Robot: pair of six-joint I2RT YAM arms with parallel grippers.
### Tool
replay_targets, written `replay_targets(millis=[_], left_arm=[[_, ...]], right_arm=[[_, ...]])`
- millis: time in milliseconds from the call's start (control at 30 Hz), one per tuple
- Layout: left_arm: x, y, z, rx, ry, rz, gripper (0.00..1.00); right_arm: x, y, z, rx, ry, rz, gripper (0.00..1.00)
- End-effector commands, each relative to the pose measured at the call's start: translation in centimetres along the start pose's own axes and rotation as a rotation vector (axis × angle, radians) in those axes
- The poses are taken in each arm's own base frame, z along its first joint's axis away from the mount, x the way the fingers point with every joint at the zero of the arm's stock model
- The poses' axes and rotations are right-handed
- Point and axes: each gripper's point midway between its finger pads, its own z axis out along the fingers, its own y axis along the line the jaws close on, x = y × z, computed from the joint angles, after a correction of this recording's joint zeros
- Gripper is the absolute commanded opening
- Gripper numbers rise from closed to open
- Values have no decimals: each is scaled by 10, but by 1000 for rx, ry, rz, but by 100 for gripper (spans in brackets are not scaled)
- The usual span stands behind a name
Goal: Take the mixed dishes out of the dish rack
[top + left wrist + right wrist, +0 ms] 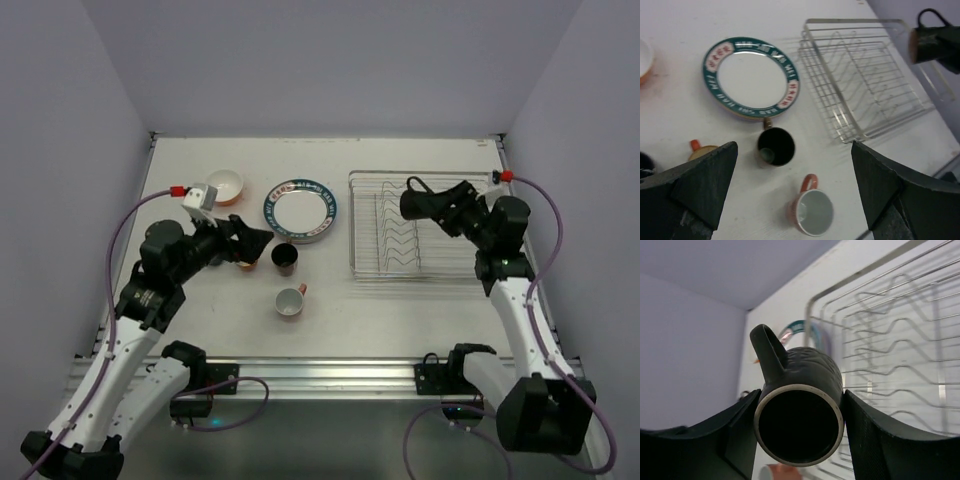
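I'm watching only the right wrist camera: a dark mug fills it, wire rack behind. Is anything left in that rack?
Observer: No dishes that I can see from above; the right gripper holds the dark mug over the rack.
Operator: Where are the other dishes?
Observer: On the table left of the rack: a plate stack, a bowl, a brown mug and a pink mug.
Operator: And the other arm?
Observer: The left gripper hangs open beside the brown mug.
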Motion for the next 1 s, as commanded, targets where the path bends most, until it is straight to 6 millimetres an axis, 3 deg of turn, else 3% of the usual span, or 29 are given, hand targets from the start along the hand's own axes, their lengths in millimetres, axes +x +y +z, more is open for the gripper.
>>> replay_targets(millis=[0, 33, 67, 100, 133, 167, 233, 567, 767, 933, 967], left_arm=[[-32, -97, -8, 526, -105, -73, 100], [-35, -110, -11, 593, -128, -94, 100], [-22, -133, -13, 683, -105, -122, 100], [-25, -148, -16, 730, -135, -107, 100], [-37, -161, -17, 755, -211, -85, 100], [-30, -185, -20, 823, -209, -39, 100], [-29, -211, -25, 890, -255, 37, 100], [-21, -252, -4, 938, -335, 220, 97], [-21, -287, -9, 1006, -358, 284, 91], [-15, -299, -3, 1009, -340, 337, 70], [-14, -299, -2, 1006, -338, 342, 56]], right_arm=[[15, 100, -41, -423, 8, 136, 0], [26, 109, -47, -460, 22, 176, 0], [39, 109, -50, -472, 58, 297, 0], [40, 115, -55, -496, 46, 352, 0], [47, 134, -70, -579, 56, 375, 0], [56, 133, -73, -584, 91, 479, 0], [63, 146, -90, -637, 123, 554, 0], [86, 170, -136, -767, 253, 679, 0], [94, 179, -149, -822, 338, 692, 0], [94, 180, -151, -824, 349, 696, 0], [94, 181, -153, -827, 354, 693, 0]])
